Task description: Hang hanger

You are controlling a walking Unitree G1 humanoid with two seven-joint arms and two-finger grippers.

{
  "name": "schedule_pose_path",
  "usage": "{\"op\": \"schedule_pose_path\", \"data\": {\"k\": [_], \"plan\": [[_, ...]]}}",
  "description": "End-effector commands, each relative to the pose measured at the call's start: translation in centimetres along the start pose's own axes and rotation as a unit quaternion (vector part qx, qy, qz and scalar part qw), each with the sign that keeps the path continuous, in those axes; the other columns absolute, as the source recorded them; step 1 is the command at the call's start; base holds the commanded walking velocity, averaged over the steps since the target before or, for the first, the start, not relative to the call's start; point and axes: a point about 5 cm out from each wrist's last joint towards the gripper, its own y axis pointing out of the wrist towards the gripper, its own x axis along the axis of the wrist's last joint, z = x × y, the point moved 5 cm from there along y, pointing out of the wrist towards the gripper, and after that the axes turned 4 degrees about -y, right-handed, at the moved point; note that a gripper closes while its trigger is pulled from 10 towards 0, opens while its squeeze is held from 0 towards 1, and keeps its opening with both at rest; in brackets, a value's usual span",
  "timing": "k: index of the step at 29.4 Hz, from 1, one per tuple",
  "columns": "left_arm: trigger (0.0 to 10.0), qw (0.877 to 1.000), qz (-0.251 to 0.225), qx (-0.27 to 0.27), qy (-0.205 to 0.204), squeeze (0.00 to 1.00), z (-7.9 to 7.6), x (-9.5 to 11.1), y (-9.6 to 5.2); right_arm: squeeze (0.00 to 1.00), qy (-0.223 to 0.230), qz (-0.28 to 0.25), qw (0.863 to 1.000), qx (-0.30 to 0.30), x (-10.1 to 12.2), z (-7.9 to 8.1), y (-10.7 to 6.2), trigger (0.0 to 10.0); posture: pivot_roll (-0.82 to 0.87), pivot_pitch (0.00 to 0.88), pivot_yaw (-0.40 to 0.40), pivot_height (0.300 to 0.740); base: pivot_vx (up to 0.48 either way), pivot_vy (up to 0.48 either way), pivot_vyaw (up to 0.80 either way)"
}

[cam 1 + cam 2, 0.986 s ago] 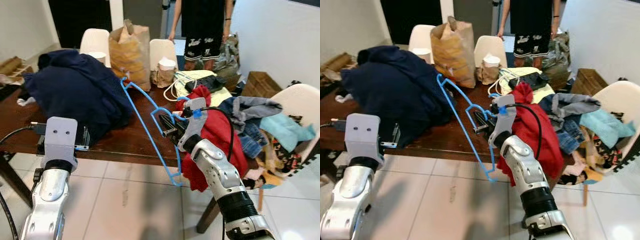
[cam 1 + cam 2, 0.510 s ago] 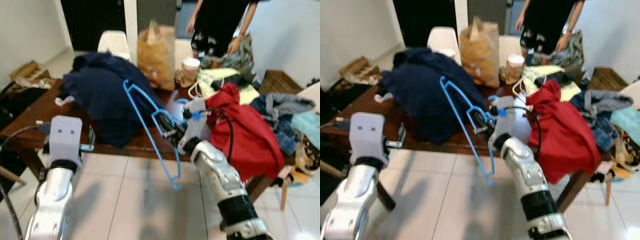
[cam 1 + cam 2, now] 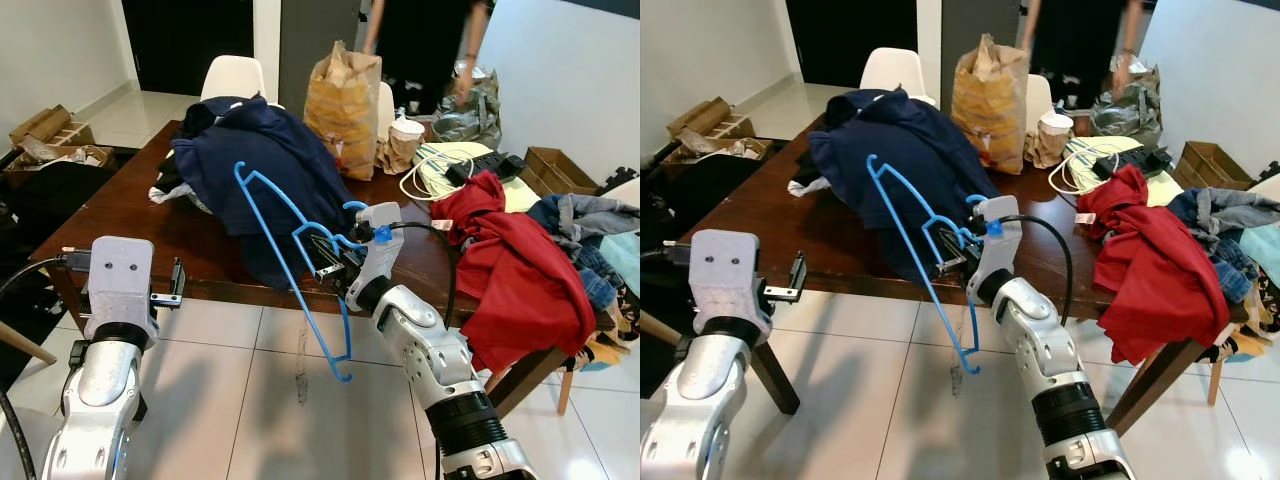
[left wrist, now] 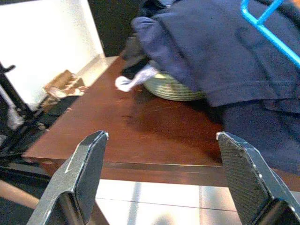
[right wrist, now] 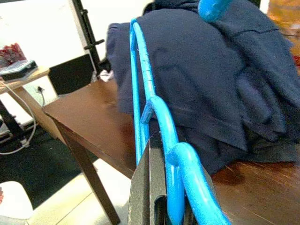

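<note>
Right gripper [image 3: 322, 262] clamped on blue hanger [image 3: 290, 262] near its hook, held at near edge of brown table [image 3: 130, 210], frame slanting down over floor. Navy garment [image 3: 262, 160] heaped just beyond. Left gripper [image 4: 161, 173] w/ fingers spread wide, empty, off table's near-left corner. Far side: paper bag [image 3: 345, 95], red cloth [image 3: 520, 270] at right, prob. a person [image 3: 415, 40] standing behind.

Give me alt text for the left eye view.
The right claw is shut on a blue hanger, holding it tilted over the wooden table's front edge beside a navy garment. The left claw is open, near the table's corner.
</note>
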Motion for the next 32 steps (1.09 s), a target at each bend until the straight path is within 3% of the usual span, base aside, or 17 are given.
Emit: {"op": "schedule_pose_path", "data": {"k": [1,8,9,17,27,32], "plan": [[10.0,1.000,-0.007,-0.008,-0.008,1.00,-0.4,0.4,-0.1,0.00,-0.004,0.003,1.000,0.000,0.0,-0.1,-0.1,10.0,0.06,0.000,-0.049,0.740,0.000,0.000,0.00],[10.0,1.000,-0.017,-0.008,-0.005,1.00,-0.5,1.0,0.0,0.00,-0.003,0.002,1.000,0.001,0.0,-0.1,0.0,10.0,0.06,0.000,-0.051,0.740,0.000,0.000,0.00],[10.0,1.000,-0.025,-0.005,0.004,0.00,-0.4,1.5,0.2,0.00,-0.001,-0.001,1.000,0.001,0.2,-0.1,0.0,10.0,0.06,0.000,-0.054,0.740,0.000,0.000,0.00],[10.0,0.997,-0.072,0.004,-0.002,0.00,0.6,4.4,0.7,0.00,0.028,-0.044,0.999,0.003,2.2,-0.2,0.5,10.0,0.07,0.000,-0.063,0.740,0.068,0.000,0.00],[10.0,0.996,-0.081,0.026,-0.010,0.00,2.0,4.9,0.7,0.00,0.027,-0.062,0.998,0.020,3.2,0.3,0.8,10.0,0.07,0.000,-0.074,0.740,0.314,0.000,0.00],[10.0,0.996,-0.080,0.024,-0.010,0.00,2.0,4.9,0.7,0.00,0.029,-0.061,0.998,0.021,3.2,0.5,0.9,10.0,0.08,0.000,-0.076,0.740,0.349,0.000,0.00]]}}
